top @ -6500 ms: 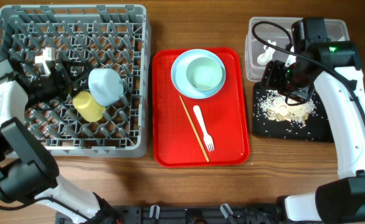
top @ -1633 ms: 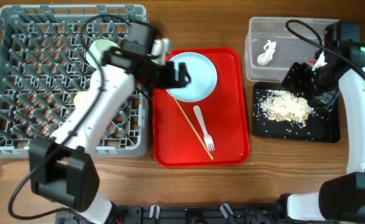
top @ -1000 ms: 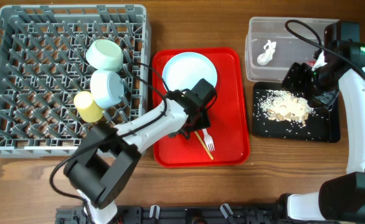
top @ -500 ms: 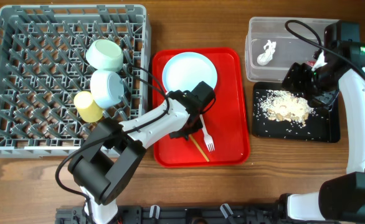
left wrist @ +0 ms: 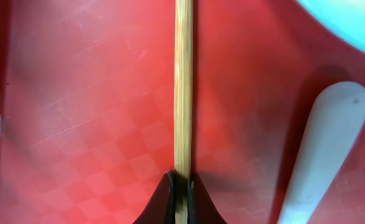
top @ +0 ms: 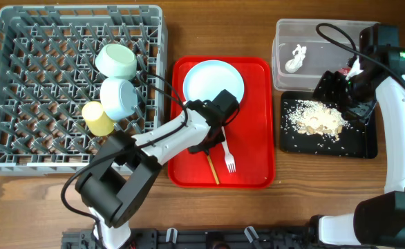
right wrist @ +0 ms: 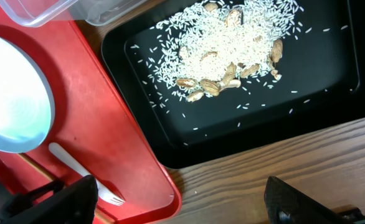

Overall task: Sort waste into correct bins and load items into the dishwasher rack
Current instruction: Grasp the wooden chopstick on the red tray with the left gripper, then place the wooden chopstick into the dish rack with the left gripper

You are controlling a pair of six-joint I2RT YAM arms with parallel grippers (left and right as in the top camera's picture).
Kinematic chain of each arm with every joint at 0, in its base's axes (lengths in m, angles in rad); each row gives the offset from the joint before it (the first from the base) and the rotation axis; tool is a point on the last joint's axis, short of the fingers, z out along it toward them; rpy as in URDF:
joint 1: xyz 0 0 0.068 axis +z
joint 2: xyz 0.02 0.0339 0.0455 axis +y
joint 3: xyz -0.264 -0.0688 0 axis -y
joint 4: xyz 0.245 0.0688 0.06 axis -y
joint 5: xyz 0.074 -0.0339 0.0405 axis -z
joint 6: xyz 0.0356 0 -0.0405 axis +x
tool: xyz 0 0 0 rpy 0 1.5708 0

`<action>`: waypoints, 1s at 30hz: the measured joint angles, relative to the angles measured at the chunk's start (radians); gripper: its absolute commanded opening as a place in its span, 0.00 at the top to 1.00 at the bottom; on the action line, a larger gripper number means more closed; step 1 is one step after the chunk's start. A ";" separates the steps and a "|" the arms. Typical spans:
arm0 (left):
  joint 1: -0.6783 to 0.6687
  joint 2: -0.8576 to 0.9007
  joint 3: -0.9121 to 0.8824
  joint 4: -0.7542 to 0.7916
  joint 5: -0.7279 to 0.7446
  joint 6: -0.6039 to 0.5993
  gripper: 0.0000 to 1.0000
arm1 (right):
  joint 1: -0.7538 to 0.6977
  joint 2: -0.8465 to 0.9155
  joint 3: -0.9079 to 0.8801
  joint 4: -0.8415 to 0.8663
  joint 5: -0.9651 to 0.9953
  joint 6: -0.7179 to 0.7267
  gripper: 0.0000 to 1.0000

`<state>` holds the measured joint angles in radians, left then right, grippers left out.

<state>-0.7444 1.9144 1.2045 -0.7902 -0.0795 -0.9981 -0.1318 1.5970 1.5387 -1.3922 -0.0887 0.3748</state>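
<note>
Two bowls (top: 116, 61) (top: 118, 97), one plate (top: 213, 83), one cup (top: 97, 117), one fork (top: 228, 155), one chopstick (top: 213, 170)

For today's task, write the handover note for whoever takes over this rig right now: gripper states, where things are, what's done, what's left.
Left gripper shut on the chopstick, at the red tray. Right gripper open, empty, near the black tray.
Done: two bowls and yellow cup in the rack; white scrap in the clear tub; rice in the black tray.
Left: chopstick, then fork and plate from the red tray, into the rack.
</note>
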 measured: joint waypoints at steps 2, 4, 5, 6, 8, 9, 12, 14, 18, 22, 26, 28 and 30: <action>0.005 -0.024 0.000 -0.048 -0.009 0.010 0.96 | 0.000 0.000 0.000 -0.002 0.000 -0.006 0.14; 0.019 -0.085 0.004 -0.093 -0.017 0.053 0.96 | 0.000 0.000 0.000 -0.003 0.000 -0.007 0.14; 0.029 -0.118 0.013 -0.100 -0.021 0.078 0.96 | 0.000 0.000 0.000 -0.003 0.000 -0.007 0.14; 0.043 -0.161 0.029 -0.102 -0.024 0.114 0.96 | 0.000 0.000 0.000 -0.003 0.000 -0.007 0.14; 0.076 -0.234 0.060 -0.104 -0.028 0.187 0.96 | 0.000 0.000 0.000 -0.003 0.000 -0.007 0.14; 0.104 -0.278 0.078 -0.104 -0.029 0.240 0.96 | 0.000 0.000 0.000 -0.003 0.000 -0.007 0.14; 0.211 -0.369 0.117 -0.100 -0.031 0.436 0.96 | 0.000 0.000 0.000 -0.003 0.000 -0.011 0.14; 0.315 -0.399 0.124 -0.087 -0.036 0.585 0.96 | 0.000 0.000 0.000 -0.003 0.000 -0.011 0.14; 0.475 -0.399 0.124 -0.050 -0.044 0.756 0.96 | 0.000 0.000 0.000 -0.005 0.000 -0.014 0.14; 0.560 -0.365 0.124 0.015 -0.042 0.841 0.96 | 0.000 0.000 0.000 -0.006 0.000 -0.015 0.14; 0.568 -0.295 0.124 0.022 -0.030 0.863 0.96 | 0.000 0.000 0.000 -0.006 0.000 -0.015 0.14; 0.568 -0.246 0.124 0.027 -0.027 0.867 0.96 | 0.000 0.000 0.000 -0.005 0.000 -0.018 0.14; 0.568 -0.212 0.124 0.041 -0.018 0.867 0.96 | 0.000 0.000 0.000 -0.006 0.000 -0.018 0.14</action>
<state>-0.1764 1.7027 1.3289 -0.7490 -0.0978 -0.1314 -0.1318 1.5967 1.5387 -1.3983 -0.0891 0.3565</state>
